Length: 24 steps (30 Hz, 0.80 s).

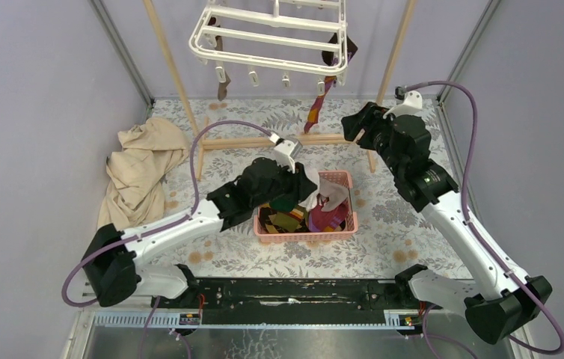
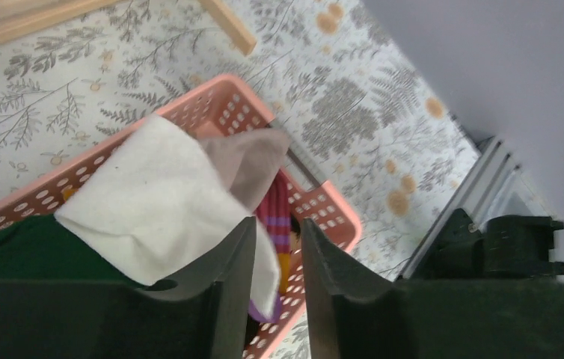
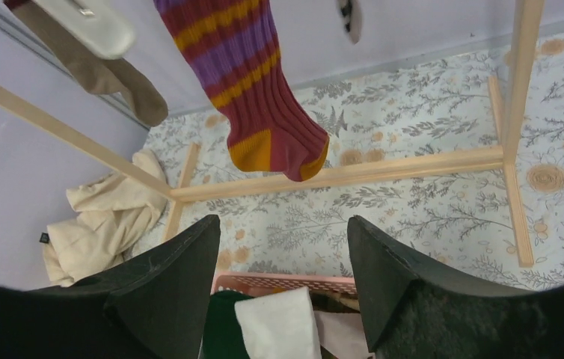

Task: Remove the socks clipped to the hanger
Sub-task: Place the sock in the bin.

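The white hanger (image 1: 271, 37) hangs at the top centre. A brown sock (image 1: 221, 82), a dark maroon one (image 1: 336, 51) and a striped maroon-purple-yellow sock (image 1: 315, 112) are still clipped to it. My left gripper (image 1: 315, 191) is over the pink basket (image 1: 305, 233); in its wrist view the gripper (image 2: 279, 224) is slightly open, with a white sock (image 2: 159, 202) lying just beneath its left finger on the pile. My right gripper (image 1: 354, 123) is wide open and empty (image 3: 285, 221), below the toe of the striped sock (image 3: 256, 90). The brown sock (image 3: 107, 75) hangs to the left.
The basket (image 2: 219, 93) holds several socks, among them a green one (image 2: 32, 250). A beige cloth (image 1: 141, 161) lies at the left. The wooden pole frame (image 1: 249, 140) stands behind the basket, its base bar (image 3: 384, 168) beneath the striped sock. Grey walls enclose the table.
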### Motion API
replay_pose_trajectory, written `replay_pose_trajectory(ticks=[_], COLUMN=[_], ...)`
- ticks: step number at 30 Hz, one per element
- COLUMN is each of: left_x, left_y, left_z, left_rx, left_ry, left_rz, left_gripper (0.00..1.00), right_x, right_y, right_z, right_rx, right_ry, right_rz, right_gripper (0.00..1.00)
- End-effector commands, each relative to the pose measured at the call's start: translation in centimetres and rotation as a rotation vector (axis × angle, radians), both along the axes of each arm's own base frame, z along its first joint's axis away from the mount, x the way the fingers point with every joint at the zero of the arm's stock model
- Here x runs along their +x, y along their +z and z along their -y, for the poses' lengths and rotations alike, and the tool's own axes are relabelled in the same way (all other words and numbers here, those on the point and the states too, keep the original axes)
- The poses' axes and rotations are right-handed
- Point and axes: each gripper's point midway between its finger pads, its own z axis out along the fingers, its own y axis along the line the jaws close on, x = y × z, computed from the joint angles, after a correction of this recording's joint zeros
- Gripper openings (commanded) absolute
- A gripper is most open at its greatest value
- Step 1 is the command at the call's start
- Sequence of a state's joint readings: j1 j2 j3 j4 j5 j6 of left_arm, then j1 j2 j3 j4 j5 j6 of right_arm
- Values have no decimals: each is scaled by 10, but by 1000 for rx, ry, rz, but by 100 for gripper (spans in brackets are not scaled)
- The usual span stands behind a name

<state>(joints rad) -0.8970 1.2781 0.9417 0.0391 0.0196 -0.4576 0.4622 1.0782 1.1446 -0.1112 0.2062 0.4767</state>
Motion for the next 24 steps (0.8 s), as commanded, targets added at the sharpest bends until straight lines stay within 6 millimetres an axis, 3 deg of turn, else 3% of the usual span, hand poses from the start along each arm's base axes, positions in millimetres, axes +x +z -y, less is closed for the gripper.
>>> replay_pose_trajectory(ticks=[1, 4, 7, 8, 10, 12, 14, 18, 24], left_x=[4, 2, -2, -6, -14, -24, -34, -46, -58], left_y=[-16, -32, -36, -37, -31, -23, -18, -2, 2], left_z=[15, 16, 16, 14, 9, 2, -9, -33, -59], left_rx=[-14, 18, 31, 43, 50, 51, 60, 36, 15], left_ry=[-23, -37, -55, -58, -62, -56, -45, 6, 63], left_rz=[4, -29, -40, -49, -48, -38, -44, -31, -52], left_gripper=[42, 53, 59, 72, 87, 89, 98, 99, 99], right_x=[-6, -11, -19, -22, -32, -41, -48, -61, -83], right_y=[-11, -28, -48, -53, -64, -76, -87, -103, -143], right_z=[-13, -18, -23, -24, -35, -45, -51, -63, -85], right_rx=[-13, -42, -74, -84, -91, -98, -117, -152, -222], right_ry=[85, 132, 188, 204, 287, 362, 408, 463, 521], right_rz=[-39, -87, -136, -151, -191, -232, -271, -304, -375], right_gripper=[71, 71, 71, 71, 71, 71, 73, 73, 73])
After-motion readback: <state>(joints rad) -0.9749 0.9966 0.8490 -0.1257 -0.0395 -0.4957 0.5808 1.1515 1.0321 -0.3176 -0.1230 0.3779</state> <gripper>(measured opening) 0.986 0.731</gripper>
